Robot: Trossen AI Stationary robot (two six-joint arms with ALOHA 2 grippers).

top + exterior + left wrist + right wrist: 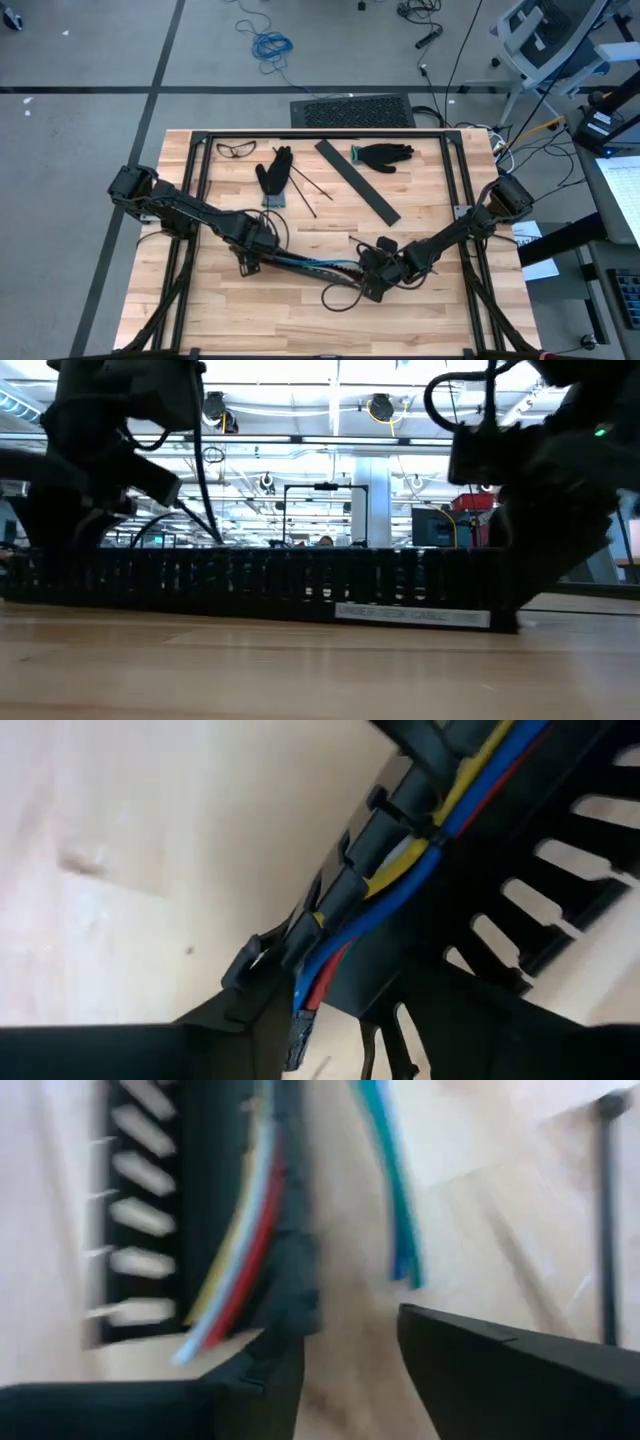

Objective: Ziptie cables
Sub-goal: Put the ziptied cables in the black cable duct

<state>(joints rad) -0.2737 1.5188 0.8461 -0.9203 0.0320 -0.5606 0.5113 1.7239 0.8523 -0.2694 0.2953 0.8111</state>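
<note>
So the cables [305,264] are lying along the near-middle of the table [200,310], running left to right between the two arms, sitting against the black slotted strip [520,910]. In the left wrist view you can see yellow, blue and red wires pressed along the strip with at least one zip tie [400,815] cinched round them. In the right wrist view the bundle isn't tidy at that end: white, yellow and red strands hug the strip, but a green-blue bunch [392,1190] hangs apart from it.

Left gripper [250,262] is down at the left end of the bundle. Its fingers look slack rather than clamped, but honestly I can't tell for sure whether it's let go. Right gripper [350,1370] is at the right end with a clear gap between its jaws and nothing in there, so released.

What I'd worry about:
- those loose green-blue wires drifting off, so the bundle ends up only half tied
- either gripper snagging a strand or the strip when it lifts and dragging the whole thing sideways
- the strip skidding on the bare wood since nothing pins it

Farther back are another black strip [357,181], two gloves [275,175], safety glasses [236,149] and thin black sticks [305,190], well clear of all this.
</note>
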